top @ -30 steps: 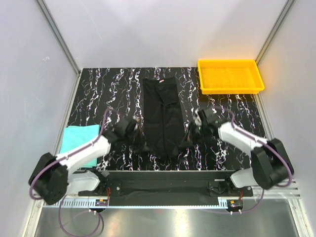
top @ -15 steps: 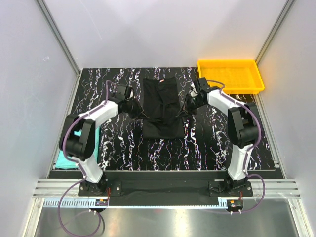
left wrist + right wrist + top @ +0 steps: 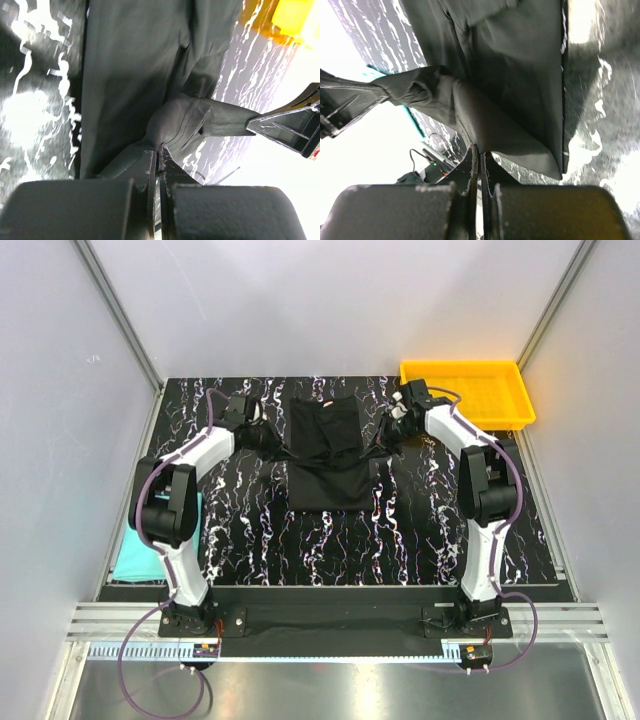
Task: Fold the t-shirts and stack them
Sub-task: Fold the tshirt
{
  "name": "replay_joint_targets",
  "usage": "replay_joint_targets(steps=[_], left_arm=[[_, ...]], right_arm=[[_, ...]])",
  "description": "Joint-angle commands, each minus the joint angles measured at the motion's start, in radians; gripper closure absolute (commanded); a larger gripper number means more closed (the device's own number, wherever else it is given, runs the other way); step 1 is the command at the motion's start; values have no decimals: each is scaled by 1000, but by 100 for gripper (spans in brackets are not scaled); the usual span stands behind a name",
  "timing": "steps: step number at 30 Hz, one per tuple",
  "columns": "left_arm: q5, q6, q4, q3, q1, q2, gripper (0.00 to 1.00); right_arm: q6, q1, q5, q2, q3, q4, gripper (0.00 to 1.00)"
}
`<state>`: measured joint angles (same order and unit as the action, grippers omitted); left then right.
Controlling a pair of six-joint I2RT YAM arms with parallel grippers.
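Observation:
The black t-shirt (image 3: pixel 330 480) lies in the middle of the table, its near part doubled over toward the collar. My left gripper (image 3: pixel 270 440) is shut on a corner of its hem at the left side; the wrist view shows the cloth (image 3: pixel 135 60) pinched at the tips (image 3: pixel 159 148). My right gripper (image 3: pixel 383 440) is shut on the opposite corner, with the fabric (image 3: pixel 520 75) bunched at its tips (image 3: pixel 481 150). The hem is stretched between the two grippers, above the shirt. The teal t-shirt (image 3: pixel 125 558) lies folded at the left edge, partly hidden behind the left arm.
A yellow tray (image 3: pixel 520 405) stands at the far right corner of the marbled black table (image 3: pixel 430 540), close to the right wrist. Grey walls close off the left, back and right. Each wrist view shows the other gripper across the shirt.
Both grippers have travelled from the near part of the table to the far part, carrying the black shirt's near hem. The shirt now looks about two thirds as long.

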<state>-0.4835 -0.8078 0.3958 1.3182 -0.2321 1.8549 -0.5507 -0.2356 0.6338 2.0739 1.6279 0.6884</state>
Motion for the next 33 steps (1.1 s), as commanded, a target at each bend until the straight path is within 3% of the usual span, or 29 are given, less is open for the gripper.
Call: replay_joint_targets(steps=[1, 15, 18, 19, 21, 22, 23, 25, 26, 29, 33], left_arm=[[-61, 13, -17, 65, 10, 50, 100], [-119, 53, -14, 150, 48, 167, 99], [-122, 99, 34, 209, 51, 211, 90], [-118, 143, 60, 235, 51, 227, 77], [-121, 197, 138, 326, 51, 283, 71], [-71, 267, 173, 369, 53, 302, 66], [-26, 312, 284, 419, 51, 314, 64], [90, 404, 353, 517, 51, 281, 59], [112, 421, 365, 524, 53, 252, 55], [132, 463, 364, 483, 47, 120, 50], [56, 458, 322, 290, 16, 4, 51]], right_arm=[[20, 2, 58, 54, 78, 23, 100], [31, 18, 86, 179, 202, 48, 100], [28, 22, 77, 204, 227, 53, 94], [29, 24, 66, 212, 237, 53, 90], [32, 35, 12, 248, 280, 59, 78], [44, 42, -6, 265, 306, 69, 76], [58, 50, -31, 284, 390, 89, 67], [142, 51, -140, 342, 524, 234, 59], [170, 51, -170, 354, 649, 288, 57], [236, 51, -259, 332, 722, 417, 48], [248, 12, -289, 149, 514, 398, 41]])
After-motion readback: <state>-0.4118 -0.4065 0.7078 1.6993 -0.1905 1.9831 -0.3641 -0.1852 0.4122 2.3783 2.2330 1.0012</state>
